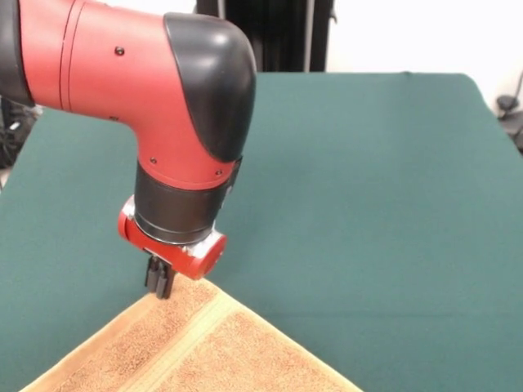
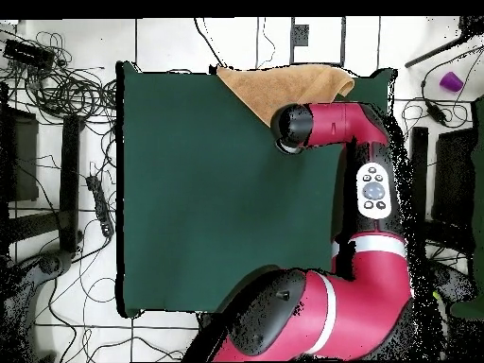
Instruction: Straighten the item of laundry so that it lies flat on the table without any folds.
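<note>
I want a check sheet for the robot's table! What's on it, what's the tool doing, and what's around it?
Surface: table covered in dark green cloth, bare but for the towel.
Job's things: orange-tan towel at one table edge, a corner pointing inward; it runs off that edge in the overhead view, so flatness cannot be judged.
Clutter: nothing seen on the table.
Tool: tool pointing down at the towel's corner, tips at the cloth; fingers shut.
Cables: tangled black cables on the floor beside the table; none on it.
Surroundings: white tiled floor, a purple cup on it, dark stands nearby.
</note>
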Robot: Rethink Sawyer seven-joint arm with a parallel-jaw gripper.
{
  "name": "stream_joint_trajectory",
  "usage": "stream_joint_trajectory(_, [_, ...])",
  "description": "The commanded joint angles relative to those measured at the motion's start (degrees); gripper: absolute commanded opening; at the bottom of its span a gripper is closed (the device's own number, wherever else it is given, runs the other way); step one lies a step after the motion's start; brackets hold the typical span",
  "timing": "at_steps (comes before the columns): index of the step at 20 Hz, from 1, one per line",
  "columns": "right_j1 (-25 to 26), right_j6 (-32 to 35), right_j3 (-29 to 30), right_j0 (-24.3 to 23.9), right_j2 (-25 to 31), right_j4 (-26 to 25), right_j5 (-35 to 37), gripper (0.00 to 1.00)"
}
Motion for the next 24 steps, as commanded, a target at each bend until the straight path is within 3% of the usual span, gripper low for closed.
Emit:
stream_joint_trajectory(1, [4.32, 4.0, 5.06, 2.61, 1.06, 2.36, -3.5, 0.0])
stream_joint_trajectory(7, [4.23, -0.24, 2.9, 3.12, 1.27, 1.4, -1.69, 0.0])
stream_joint_trajectory(18, [9.42, -4.0, -15.67, 4.7, 4.98, 1.93, 8.8, 0.0])
stream_joint_trajectory(24, [12.7, -3.17, -18.6, 4.28, 6.05, 3.71, 9.8, 0.0])
